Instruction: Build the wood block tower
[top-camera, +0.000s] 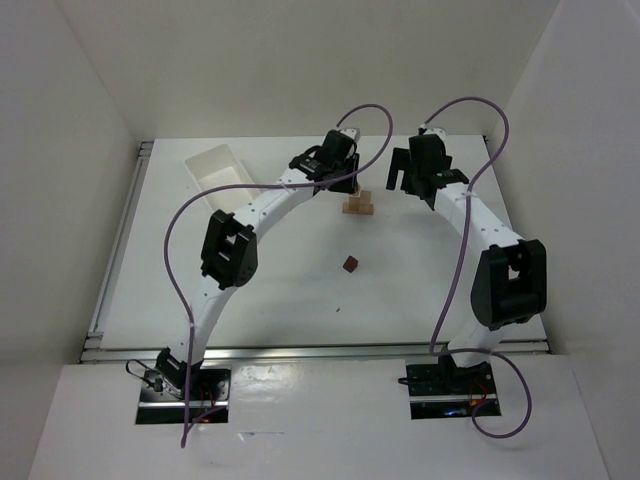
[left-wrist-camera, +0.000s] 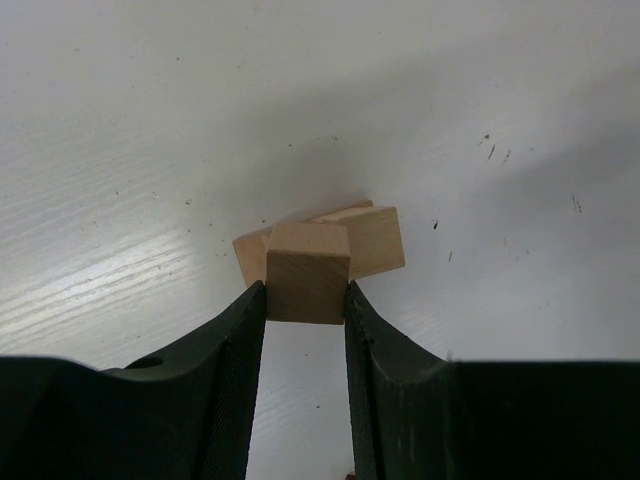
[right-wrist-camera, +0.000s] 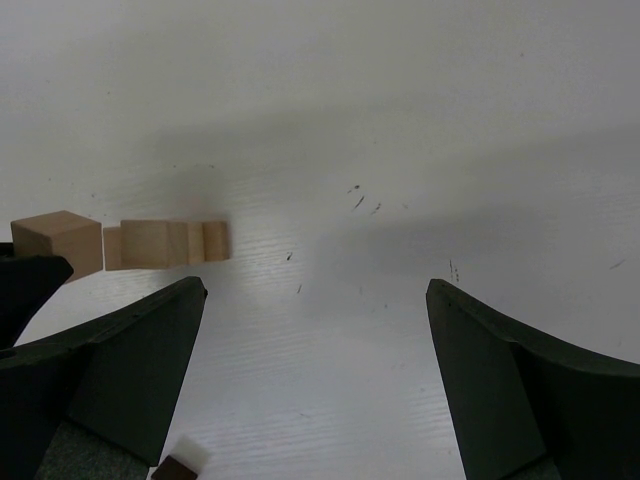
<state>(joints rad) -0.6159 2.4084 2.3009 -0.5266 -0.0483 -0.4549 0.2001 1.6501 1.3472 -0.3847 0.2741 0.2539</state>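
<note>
One tan cube (left-wrist-camera: 308, 272) is clamped between the fingers of my left tool (left-wrist-camera: 305, 292), pinched on its two side faces; the right tool (right-wrist-camera: 315, 288) hangs spread wide with nothing in it.

Progress, as I judge it: early; the wood block tower (top-camera: 358, 206) is only a low cluster of tan pieces (left-wrist-camera: 372, 240) on the tabletop (left-wrist-camera: 150, 120), just beyond my left fingertips; a second storey begun, no dark roof piece on top. One maroon block (top-camera: 349, 263) lies loose, well back from both tools toward the bases; the white tray (top-camera: 205, 165) sits out past the left tool's outer side. So what's left is most of it: seat this cube, add more, cap it.

Where the cube is: right in front of the cluster from the left wrist; from the right wrist it shows just beside the row with a thin gap, at about the same height; I can't tell whether it rests on the tabletop or hangs just off it.

Orientation: the cube sits square, front face toward the wrist camera, edges upright, hardly tilted; being a cube it has no long axis. The cluster's long axis runs crosswise to my left fingers, slightly skewed, its right end turned away.
</note>
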